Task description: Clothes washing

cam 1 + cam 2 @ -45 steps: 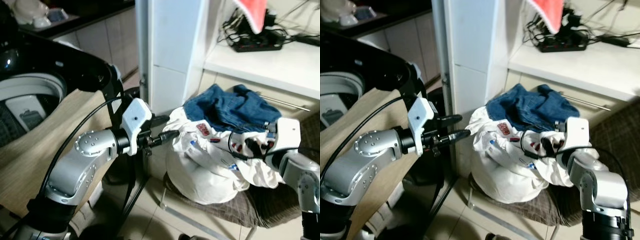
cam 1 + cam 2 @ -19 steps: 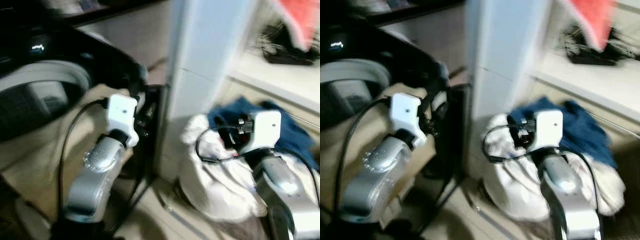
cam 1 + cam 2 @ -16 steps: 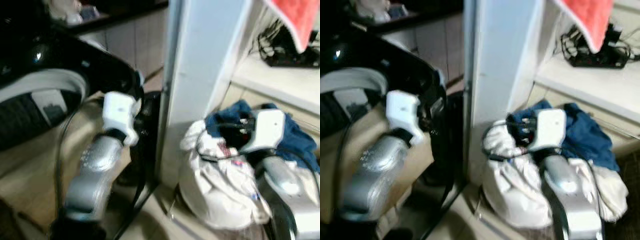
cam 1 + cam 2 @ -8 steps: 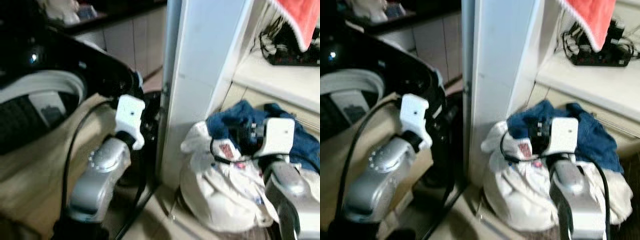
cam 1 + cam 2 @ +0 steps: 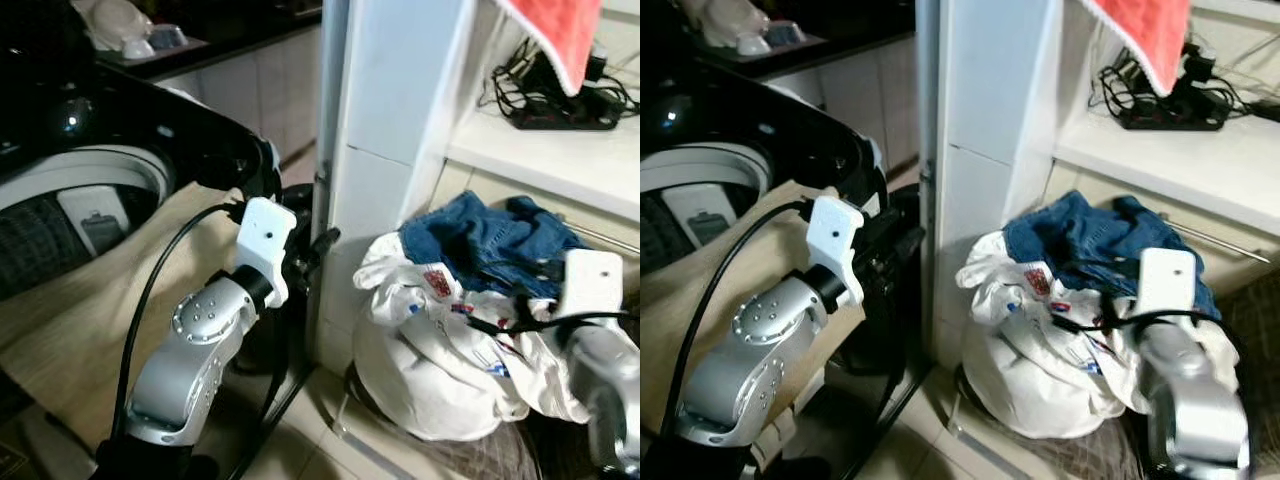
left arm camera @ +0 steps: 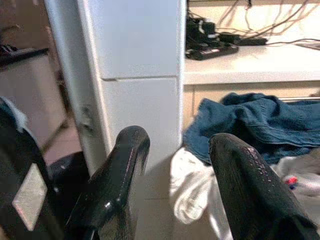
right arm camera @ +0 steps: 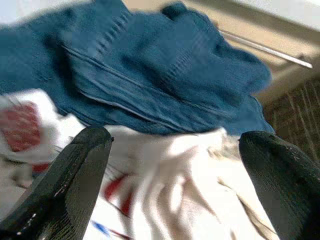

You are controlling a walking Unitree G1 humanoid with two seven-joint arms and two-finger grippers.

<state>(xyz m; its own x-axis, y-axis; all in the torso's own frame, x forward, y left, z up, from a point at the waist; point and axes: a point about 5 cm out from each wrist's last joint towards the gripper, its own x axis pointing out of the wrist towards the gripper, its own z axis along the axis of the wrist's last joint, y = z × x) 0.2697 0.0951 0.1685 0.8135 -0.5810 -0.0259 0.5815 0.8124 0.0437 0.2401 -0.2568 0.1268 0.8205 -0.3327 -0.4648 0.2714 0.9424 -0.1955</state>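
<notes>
Two claws face a heap of laundry beside a washing machine (image 5: 70,190), whose open drum sits far off the left claw's outer side. The left claw (image 6: 172,165), fingers spread and holding nothing, hangs in front of a white pillar (image 5: 395,110); just beyond its fingertips and toward the right lie the clothes. Compared with a few seconds ago the head camera has swung and steadied, and the right arm has barely moved, staying at the right side of the pile. The right claw (image 7: 172,165) now hovers just above the clothes, fingers wide apart, gripping nothing. That suggests no garment has been picked up yet, so loading the machine is probably still ahead.

Under the right claw, the pile is a soft rounded bundle: a white garment (image 5: 440,345) with small red and blue printed patches, crumpled and loosely folded, with a blue denim garment (image 5: 490,235) draped on top. A red cloth (image 5: 560,35) hangs above, well clear of both claws.
</notes>
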